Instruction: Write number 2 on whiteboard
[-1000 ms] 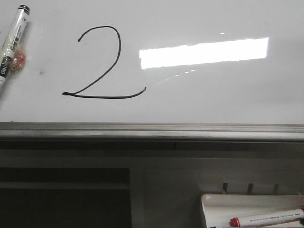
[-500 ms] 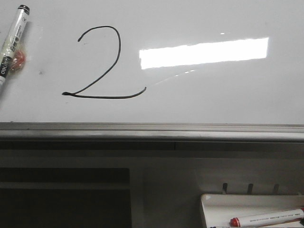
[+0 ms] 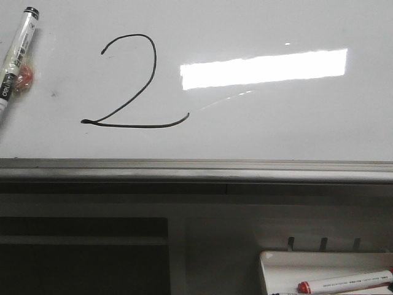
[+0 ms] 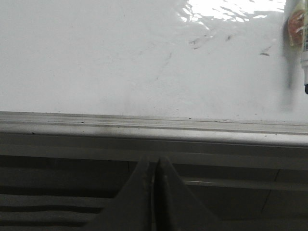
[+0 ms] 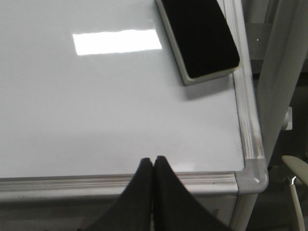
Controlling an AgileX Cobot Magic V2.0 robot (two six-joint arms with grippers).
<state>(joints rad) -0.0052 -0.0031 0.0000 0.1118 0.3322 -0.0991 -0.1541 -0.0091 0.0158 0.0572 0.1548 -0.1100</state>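
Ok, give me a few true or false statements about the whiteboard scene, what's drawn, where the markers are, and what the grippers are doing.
1. A large black hand-drawn number 2 is on the glossy white whiteboard. True.
2. The left gripper holds a marker. False: its jaws are shut on nothing.
3. A black-capped white marker lies on the board, left of the digit. True.
4. The red-capped white marker lies on the board. False: it sits in the small white tray below.
5. The right gripper grips the black-faced eraser. False: its jaws are shut, apart from it.

The black-capped marker [image 3: 15,55] at the whiteboard's [image 3: 276,123] far left runs off-frame; the red-capped marker [image 3: 344,283] and its white tray [image 3: 270,264] are likewise cut.
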